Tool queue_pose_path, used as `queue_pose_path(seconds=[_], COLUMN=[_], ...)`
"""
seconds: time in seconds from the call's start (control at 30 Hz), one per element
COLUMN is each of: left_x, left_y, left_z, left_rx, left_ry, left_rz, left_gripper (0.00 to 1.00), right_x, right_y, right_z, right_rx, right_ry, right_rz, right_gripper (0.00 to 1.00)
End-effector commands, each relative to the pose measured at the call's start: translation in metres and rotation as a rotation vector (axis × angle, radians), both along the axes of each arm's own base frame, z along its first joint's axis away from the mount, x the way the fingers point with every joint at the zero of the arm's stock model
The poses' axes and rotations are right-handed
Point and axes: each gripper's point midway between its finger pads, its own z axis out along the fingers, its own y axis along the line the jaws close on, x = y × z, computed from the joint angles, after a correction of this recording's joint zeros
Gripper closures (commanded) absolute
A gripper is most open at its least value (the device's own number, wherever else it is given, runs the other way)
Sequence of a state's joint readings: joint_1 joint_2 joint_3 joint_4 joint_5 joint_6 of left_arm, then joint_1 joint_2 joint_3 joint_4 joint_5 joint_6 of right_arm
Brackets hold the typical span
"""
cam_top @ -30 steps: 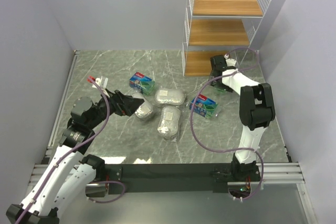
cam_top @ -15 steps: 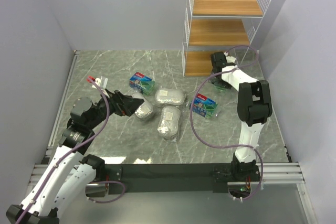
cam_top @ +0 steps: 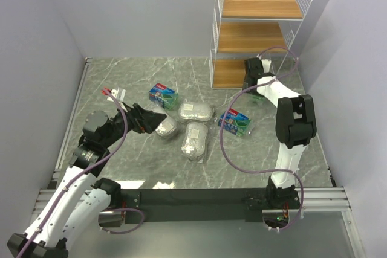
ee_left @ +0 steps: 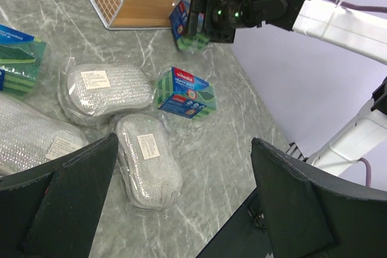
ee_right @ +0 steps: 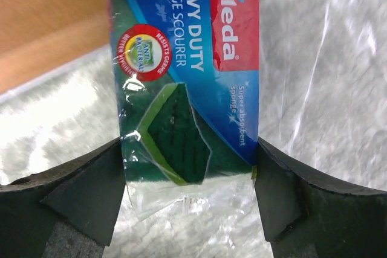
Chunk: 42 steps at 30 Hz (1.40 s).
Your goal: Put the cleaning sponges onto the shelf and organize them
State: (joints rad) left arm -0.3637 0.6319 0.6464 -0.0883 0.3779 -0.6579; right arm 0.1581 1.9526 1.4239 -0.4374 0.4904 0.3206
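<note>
Reaching far to the foot of the shelf [cam_top: 260, 37], my right jaws clamp a green pack [ee_right: 181, 77]; my left jaws hover apart.

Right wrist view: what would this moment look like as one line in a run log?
right gripper: shut on green sponge pack, by shelf | left gripper: open, empty, near silvery packs

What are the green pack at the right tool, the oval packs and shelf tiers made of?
Green pack: glossy clear film, wrinkled with glare, printed label; dark green scourer-looking pad inside. Oval packs: silvery mesh, maybe metallic, under clear wrap. Shelf tiers: matte light-brown wood or wood-look board.
</note>
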Motion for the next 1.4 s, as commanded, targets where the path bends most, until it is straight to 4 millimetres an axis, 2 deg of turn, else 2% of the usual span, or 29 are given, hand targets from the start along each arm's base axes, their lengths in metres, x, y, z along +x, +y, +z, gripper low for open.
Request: queue_pose_path(seconds=[0.0,0.3,0.37,0.4,0.43,0.5,0.6,0.77,0.9,1.07,1.17,1.2,1.37], left_x=[-0.002,-0.001,-0.002,-0.001,-0.002,-0.001,-0.001,-0.002,-0.003,-0.002,-0.003,-0.003,-0.004], left_y=[-0.002,-0.003,-0.003,-0.003,-0.004,-0.005,-0.005,-0.002,-0.001,-0.001,-0.001,-0.001,0.0], left_z=[0.008,0.007,0.008,0.007,0.008,0.009,0.008,0.008,0.009,0.009,0.009,0.009,0.009], left_rx=[-0.016,-0.009,-0.014,-0.014,-0.018,-0.018,-0.013,-0.011,-0.009,-0.009,-0.008,-0.008,-0.006], left_ry=[-0.034,-0.029,-0.033,-0.03,-0.035,-0.035,-0.028,-0.035,-0.037,-0.037,-0.038,-0.038,-0.038], left_rz=[-0.018,-0.021,-0.021,-0.021,-0.022,-0.028,-0.031,-0.018,-0.013,-0.013,-0.014,-0.01,-0.007], left_gripper=[0.01,0.02,0.01,0.01,0.01,0.01,0.02,0.01,0.01,0.01,0.01,0.01,0.01], right_x=[0.032,0.049,0.04,0.032,0.033,0.029,0.021,0.018,0.014,0.013,0.014,0.016,0.019], right_y=[-0.006,-0.003,-0.006,-0.005,-0.004,-0.008,-0.011,-0.012,-0.014,-0.007,-0.007,-0.007,-0.006], right_z=[0.038,0.035,0.031,0.023,0.031,0.028,0.016,0.003,-0.015,-0.025,-0.028,-0.028,-0.02], right_rx=[-0.04,-0.042,-0.043,-0.032,-0.024,-0.026,-0.027,-0.015,0.0,0.03,0.028,0.027,0.028], right_ry=[-0.122,-0.132,-0.099,-0.084,-0.118,-0.115,-0.064,-0.038,0.022,0.061,0.07,0.071,0.044], right_rz=[0.009,0.044,0.014,0.014,0.012,-0.02,-0.042,-0.056,-0.049,-0.012,-0.004,0.0,0.019], right_gripper=[0.16,0.15,0.12,0.07,0.05,0.02,0.0,0.0,0.01,0.07,0.17,0.24,0.34])
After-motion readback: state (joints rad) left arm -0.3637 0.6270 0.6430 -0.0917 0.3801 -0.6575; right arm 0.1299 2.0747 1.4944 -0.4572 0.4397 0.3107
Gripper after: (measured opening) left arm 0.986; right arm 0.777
